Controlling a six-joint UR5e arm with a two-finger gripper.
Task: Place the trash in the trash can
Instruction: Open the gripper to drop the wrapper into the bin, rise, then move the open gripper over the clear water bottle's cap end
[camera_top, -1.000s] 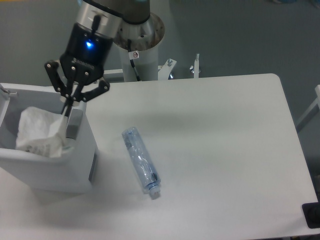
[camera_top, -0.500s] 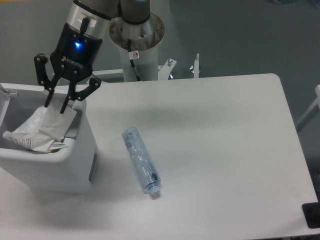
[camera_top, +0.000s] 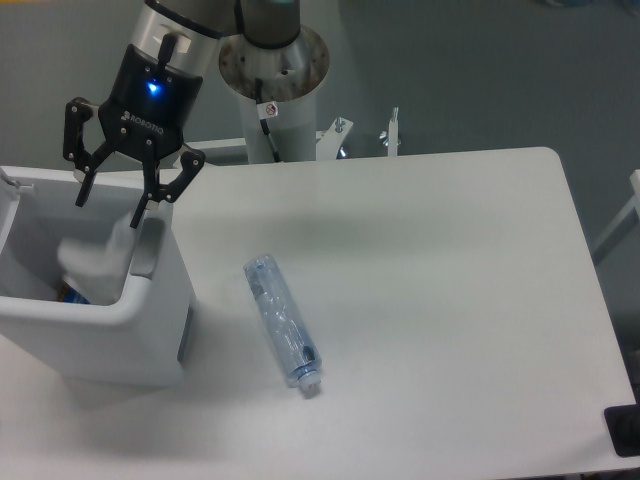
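Released, the wrapper drops into the trash can as the gripper spreads wide above it, bottle waiting on the desk.

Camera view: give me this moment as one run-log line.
gripper: open, above white boxy plastic bin | crumpled whitish wrapper: inside bin | crushed clear plastic bottle: on white table, next
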